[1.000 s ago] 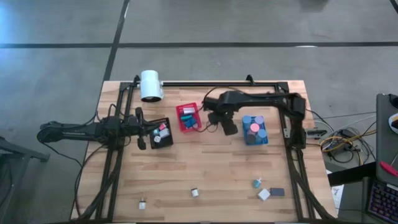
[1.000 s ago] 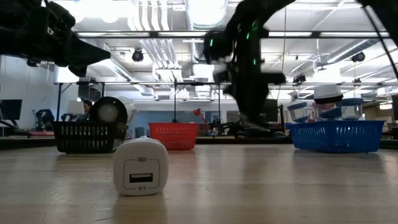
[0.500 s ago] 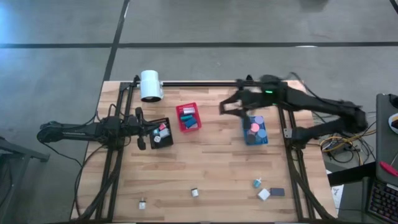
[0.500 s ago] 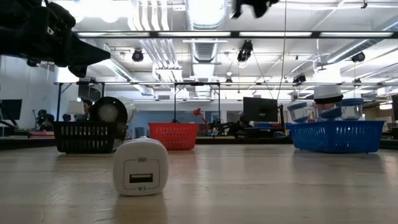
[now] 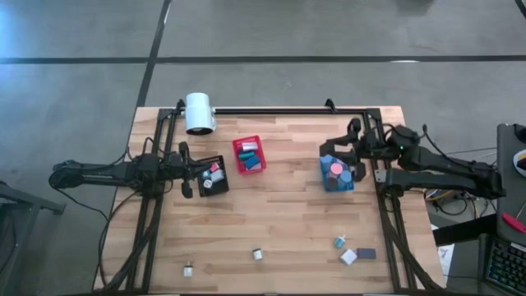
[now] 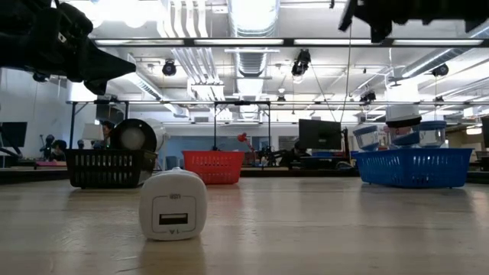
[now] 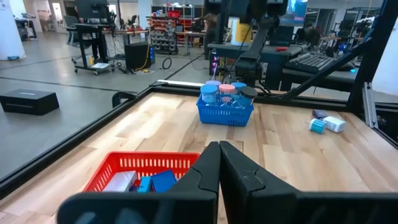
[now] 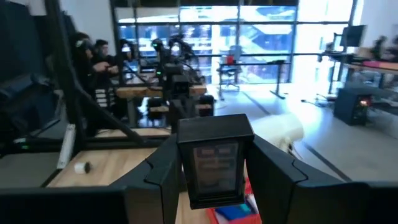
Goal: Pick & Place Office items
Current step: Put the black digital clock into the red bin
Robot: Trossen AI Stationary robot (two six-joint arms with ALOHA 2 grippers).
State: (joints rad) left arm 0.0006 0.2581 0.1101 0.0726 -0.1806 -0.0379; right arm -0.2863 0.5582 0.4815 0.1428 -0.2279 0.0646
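**Right gripper holding a dark block above the blue bin; left arm parked at the black bin**

Nearest the table's front edge lie the loose office items: a white charger block [image 5: 188,268] at the left, a small white piece [image 5: 257,254] near the middle, and at the right a teal piece [image 5: 339,242], a white block [image 5: 349,257] and a dark flat piece [image 5: 366,253], close together. Farther back stand the three bins: the black bin [image 5: 212,178] at left, the red bin [image 5: 249,154] in the middle and the blue bin [image 5: 336,173] at right, each with small pieces inside. The left gripper [image 7: 219,163], fingers pressed together and empty, waits just beside the black bin. The right gripper [image 8: 214,163], above the blue bin's far side, is clamped on a dark rectangular block [image 8: 215,158] standing upright between its fingers. At the far edge lies the white cylinder [image 5: 198,113].
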